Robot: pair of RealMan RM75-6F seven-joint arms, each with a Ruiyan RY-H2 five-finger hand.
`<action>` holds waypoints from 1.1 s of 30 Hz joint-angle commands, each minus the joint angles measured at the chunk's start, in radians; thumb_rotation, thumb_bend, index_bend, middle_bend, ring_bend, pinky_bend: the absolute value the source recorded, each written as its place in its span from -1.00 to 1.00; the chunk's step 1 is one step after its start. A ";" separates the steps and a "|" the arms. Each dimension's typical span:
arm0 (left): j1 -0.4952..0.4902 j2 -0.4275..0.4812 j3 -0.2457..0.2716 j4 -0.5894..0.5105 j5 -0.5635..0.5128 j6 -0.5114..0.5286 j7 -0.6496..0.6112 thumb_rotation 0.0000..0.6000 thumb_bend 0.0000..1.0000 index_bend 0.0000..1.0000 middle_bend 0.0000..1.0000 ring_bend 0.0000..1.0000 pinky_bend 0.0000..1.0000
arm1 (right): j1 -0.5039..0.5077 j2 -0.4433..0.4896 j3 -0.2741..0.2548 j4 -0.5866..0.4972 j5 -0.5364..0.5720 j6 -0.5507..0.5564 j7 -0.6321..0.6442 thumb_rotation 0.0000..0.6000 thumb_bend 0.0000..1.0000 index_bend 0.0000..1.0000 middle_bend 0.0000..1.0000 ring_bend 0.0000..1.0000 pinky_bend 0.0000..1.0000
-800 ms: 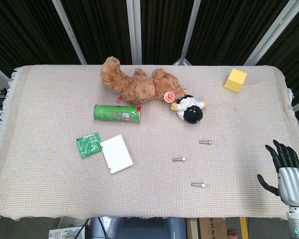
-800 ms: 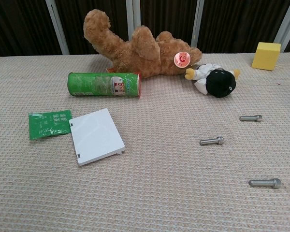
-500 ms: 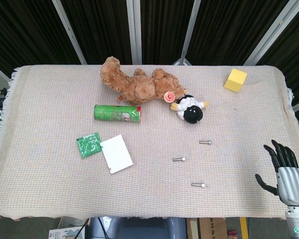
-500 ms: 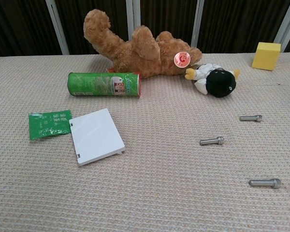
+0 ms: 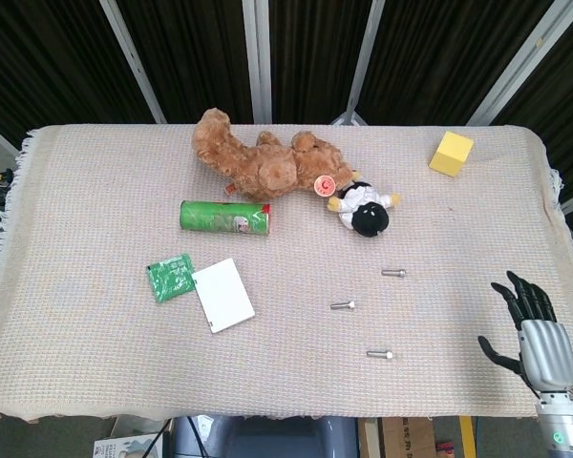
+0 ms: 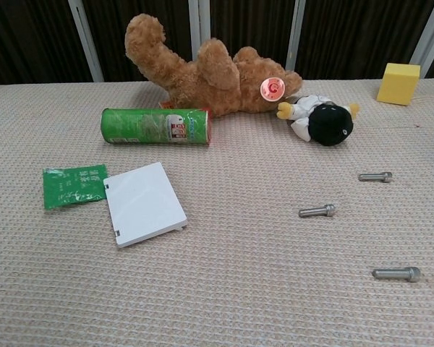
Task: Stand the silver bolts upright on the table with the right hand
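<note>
Three silver bolts lie on their sides on the woven table cover. The far bolt (image 5: 393, 273) (image 6: 375, 176), the middle bolt (image 5: 343, 305) (image 6: 317, 211) and the near bolt (image 5: 380, 354) (image 6: 396, 274) all point left to right. My right hand (image 5: 530, 329) hovers at the table's front right corner in the head view, fingers spread and empty, well to the right of the near bolt. The chest view does not show it. Only a fingertip of my left hand appears, at the head view's left edge.
A brown teddy bear (image 5: 263, 164), a small black-and-white plush (image 5: 365, 207) and a green can (image 5: 225, 218) lie mid-table. A green packet (image 5: 169, 276) and white card (image 5: 222, 295) sit at the left. A yellow block (image 5: 452, 153) stands at the back right.
My right hand has shifted a little left and down, still with spread fingers. The bolts have not moved.
</note>
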 commanded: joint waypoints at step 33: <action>-0.011 -0.010 -0.003 -0.018 -0.017 -0.024 0.042 1.00 -0.77 -0.82 -0.85 -0.94 -0.67 | 0.313 -0.071 0.215 -0.120 0.532 -0.392 -0.300 1.00 -0.46 -0.44 -0.94 -0.93 -0.83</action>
